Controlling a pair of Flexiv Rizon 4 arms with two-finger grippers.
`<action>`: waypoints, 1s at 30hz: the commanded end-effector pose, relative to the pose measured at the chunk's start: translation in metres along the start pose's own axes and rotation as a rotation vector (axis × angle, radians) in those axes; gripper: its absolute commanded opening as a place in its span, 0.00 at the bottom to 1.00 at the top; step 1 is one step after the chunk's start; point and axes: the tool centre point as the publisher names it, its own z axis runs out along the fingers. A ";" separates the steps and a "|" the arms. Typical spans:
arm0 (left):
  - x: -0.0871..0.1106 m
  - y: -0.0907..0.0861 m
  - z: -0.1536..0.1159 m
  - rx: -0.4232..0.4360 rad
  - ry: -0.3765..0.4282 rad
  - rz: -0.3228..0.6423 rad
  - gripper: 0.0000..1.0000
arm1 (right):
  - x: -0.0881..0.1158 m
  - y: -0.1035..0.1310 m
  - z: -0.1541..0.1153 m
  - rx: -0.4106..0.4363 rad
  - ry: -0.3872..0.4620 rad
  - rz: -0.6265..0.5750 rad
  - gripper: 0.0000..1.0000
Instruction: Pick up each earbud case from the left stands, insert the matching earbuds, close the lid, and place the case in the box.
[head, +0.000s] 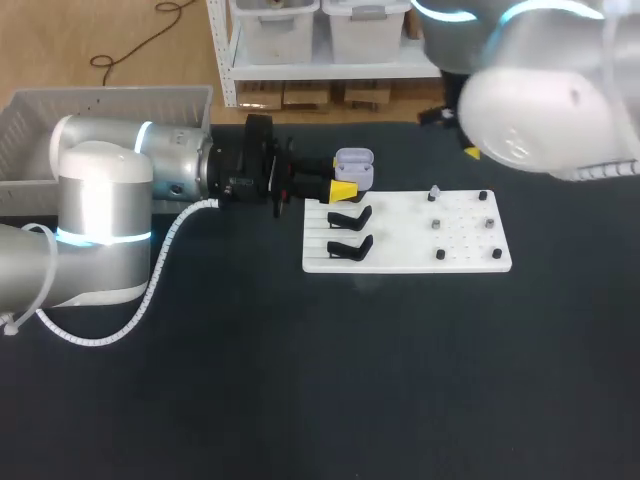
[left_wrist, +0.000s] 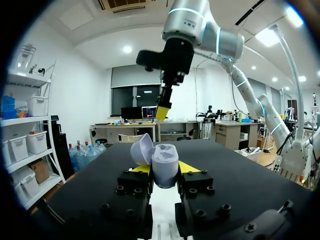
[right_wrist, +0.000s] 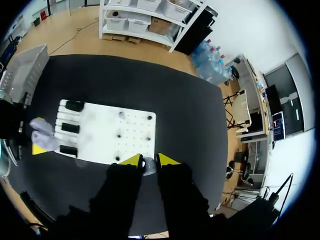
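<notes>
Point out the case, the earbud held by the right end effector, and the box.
case (left_wrist: 165, 167): left wrist view, on the front of its body, below the open lid.
earbud (right_wrist: 148, 165): right wrist view, on its visible grey top.
box (head: 110, 102): head view, on its meshed wall.

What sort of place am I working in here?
Likely a robot test bench: a black table, a white board with stands and pegs, and the left gripper holding an open earbud case.
</notes>
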 end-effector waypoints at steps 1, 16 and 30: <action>0.001 0.000 0.000 -0.001 -0.003 0.003 0.00 | 0.003 0.013 -0.016 -0.014 -0.015 0.004 0.00; 0.001 0.000 0.000 -0.001 -0.003 0.003 0.00 | 0.003 0.013 -0.016 -0.014 -0.015 0.004 0.00; 0.001 0.000 0.000 -0.001 -0.003 0.003 0.00 | -0.011 0.046 -0.043 0.203 0.194 0.396 0.00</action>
